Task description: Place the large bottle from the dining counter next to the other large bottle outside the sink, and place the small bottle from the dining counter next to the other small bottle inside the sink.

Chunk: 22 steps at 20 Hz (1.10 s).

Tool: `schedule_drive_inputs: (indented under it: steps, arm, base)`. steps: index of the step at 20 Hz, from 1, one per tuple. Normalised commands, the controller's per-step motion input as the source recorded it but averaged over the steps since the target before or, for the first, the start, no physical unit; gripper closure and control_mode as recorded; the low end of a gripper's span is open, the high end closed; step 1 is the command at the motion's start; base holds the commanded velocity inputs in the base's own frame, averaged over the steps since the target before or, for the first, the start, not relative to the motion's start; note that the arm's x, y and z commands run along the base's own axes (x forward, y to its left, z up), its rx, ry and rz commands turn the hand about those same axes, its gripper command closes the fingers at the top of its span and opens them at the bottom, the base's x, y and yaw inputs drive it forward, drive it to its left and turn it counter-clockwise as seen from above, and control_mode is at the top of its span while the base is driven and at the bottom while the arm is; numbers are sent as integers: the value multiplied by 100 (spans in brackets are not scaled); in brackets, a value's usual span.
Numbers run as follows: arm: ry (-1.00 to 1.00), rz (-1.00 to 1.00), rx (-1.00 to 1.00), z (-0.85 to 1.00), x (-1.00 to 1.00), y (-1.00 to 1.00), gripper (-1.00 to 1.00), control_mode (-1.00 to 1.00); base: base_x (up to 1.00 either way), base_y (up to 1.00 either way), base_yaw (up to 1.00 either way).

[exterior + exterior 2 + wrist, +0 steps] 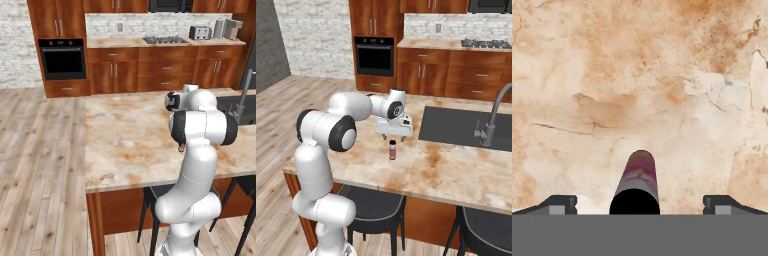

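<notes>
A: What's the layout, biggest thing first?

B: The dining counter [456,175], a long marbled bench, with the sink [456,125] sunk into its far right and the curved faucet [495,112] at the basin's near rim. The gripper [394,138] hangs over the bench left of the sink, and the small bottle [392,149] stands upright just below it.

A: And the fingers?

B: Spread wide, gripping nothing. In the hand view the two fingertips [559,204] flank the bottle's dark cap [635,201], one to each side, both clear of it.

A: How will it handle?

B: I'd judge it light, rigid and smooth, so easy to tip or let slip. Best taken around the body just under the cap, squarely, with the fingers brought in evenly.

A: Room to move?

B: Bare bench all round it, and the near edge is not close. The faucet is the one thing to steer clear of on the way to the basin.
</notes>
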Motion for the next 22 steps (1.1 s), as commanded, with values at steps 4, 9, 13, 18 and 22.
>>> schedule_drive_inputs:
  steps: [4, 9, 13, 18, 22]
  arm:
    - [0, 0, 0, 0, -1, 4, -100, -100]
    - [0, 0, 0, 0, -2, 6, -100, -100]
    - [0, 0, 0, 0, -15, 1, -100, -100]
    - [0, 0, 0, 0, -11, 0, -100, -100]
    - [0, 0, 0, 0, -11, 0, -100, -100]
  base:
    - [0, 0, 0]
    - [0, 0, 0]
    - [0, 0, 0]
    - [0, 0, 0]
    - [0, 0, 0]
